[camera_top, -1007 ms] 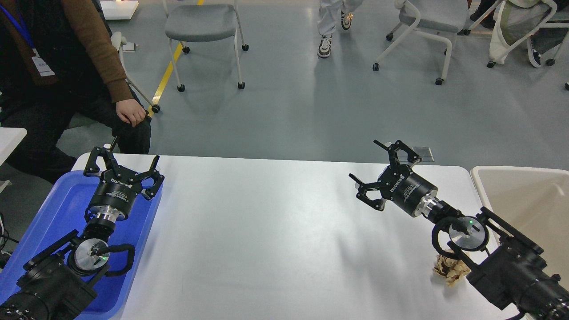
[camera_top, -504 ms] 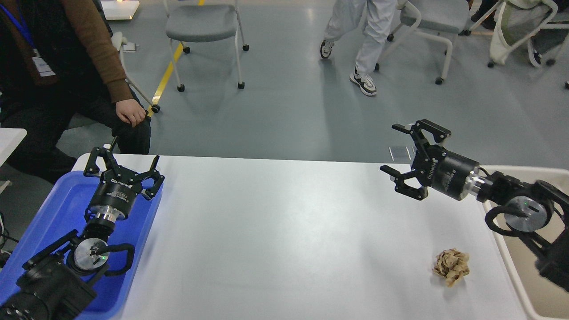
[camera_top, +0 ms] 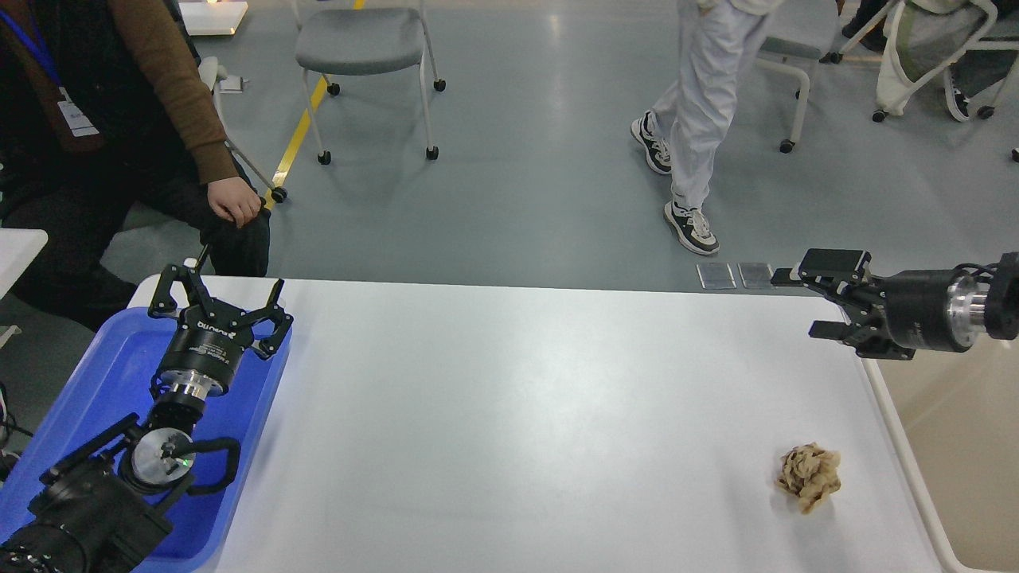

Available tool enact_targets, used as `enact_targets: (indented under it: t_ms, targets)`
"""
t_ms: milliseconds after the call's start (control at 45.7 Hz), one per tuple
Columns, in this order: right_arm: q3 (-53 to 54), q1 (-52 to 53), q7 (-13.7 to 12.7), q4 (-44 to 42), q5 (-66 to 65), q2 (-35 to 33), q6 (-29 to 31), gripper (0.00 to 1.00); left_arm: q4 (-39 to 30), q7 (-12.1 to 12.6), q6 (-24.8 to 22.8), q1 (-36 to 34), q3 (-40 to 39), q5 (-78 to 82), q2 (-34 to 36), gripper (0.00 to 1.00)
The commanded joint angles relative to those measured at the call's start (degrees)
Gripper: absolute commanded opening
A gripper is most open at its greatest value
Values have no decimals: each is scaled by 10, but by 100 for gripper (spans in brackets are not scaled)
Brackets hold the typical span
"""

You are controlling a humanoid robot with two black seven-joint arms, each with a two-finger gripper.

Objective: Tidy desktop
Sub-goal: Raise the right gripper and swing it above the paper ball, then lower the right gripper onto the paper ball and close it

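Observation:
The white desktop [camera_top: 509, 398] fills the lower middle of the head view. A crumpled tan paper ball [camera_top: 809, 476] lies on it near the front right. My left gripper [camera_top: 219, 296] is open and empty, hovering over the far end of the blue tray [camera_top: 95, 382] at the left edge. My right gripper [camera_top: 804, 304] is open and empty, pointing left above the desktop's far right corner, well behind the paper ball.
A beige open bin [camera_top: 955, 446] stands against the desktop's right edge. A seated person [camera_top: 119, 135] is just beyond the far left corner. Someone in white trousers [camera_top: 700, 119] walks on the floor behind, among wheeled chairs [camera_top: 366, 48].
My right arm has swung right and back, uncovering the paper ball; its gripper is now over the far right corner. The left arm has not moved. The walker came closer.

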Motion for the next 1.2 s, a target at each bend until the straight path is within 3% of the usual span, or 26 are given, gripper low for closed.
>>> enact_targets:
  t_ms: [0,350,810,1182]
  targets:
    - [-84,18,2,39,-180,-44,16,100,0,0,0,1,-1,0,0,100]
    - [-137,6,9,51,-344,-31,-25,100,0,0,0,0,-1,0,0,100]
    - [-137,-57,19,35,-347,40,-47,100,0,0,0,0,0,0,0,100]
    - [-148,-84,19,-52,-356,108,-81,100,0,0,0,-1,1,0,0,100]
